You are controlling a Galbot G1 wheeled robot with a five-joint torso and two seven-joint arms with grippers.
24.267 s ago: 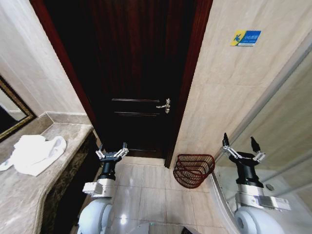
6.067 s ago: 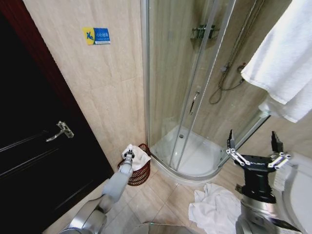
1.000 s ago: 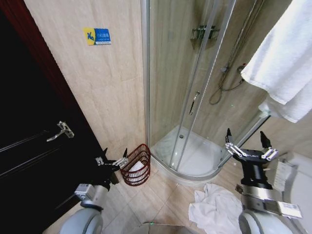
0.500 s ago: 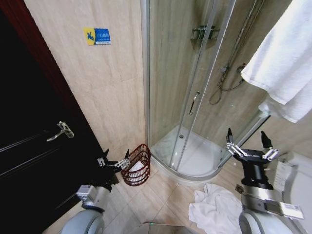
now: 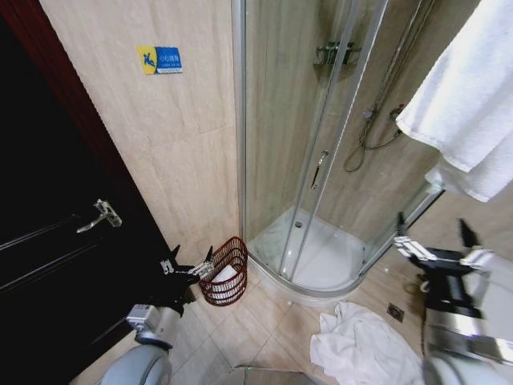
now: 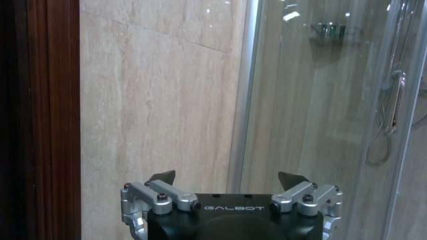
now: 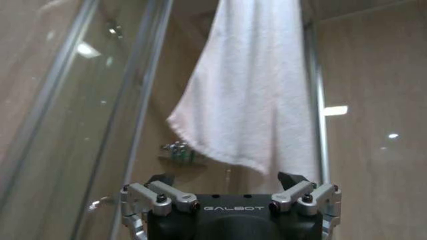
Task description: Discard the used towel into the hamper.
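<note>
seemingly done: used towel point(image 5: 225, 278) is seen inside the hamper point(image 5: 228, 273), left gripper point(image 5: 188, 265) and right gripper point(image 5: 438, 253) are held spread and empty.

My head view was evenly lit and warm, though the dark door point(image 5: 48, 241) swallowed detail and edges bowed. Ceiling lights glared off the shower glass point(image 6: 320, 100) and the tile wall point(image 7: 373, 125). Both wrist views looked soft.

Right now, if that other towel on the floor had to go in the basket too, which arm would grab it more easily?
Probably the right: the right gripper is open, raised to the right of the floor towel, while the left gripper sits by the hamper.
</note>
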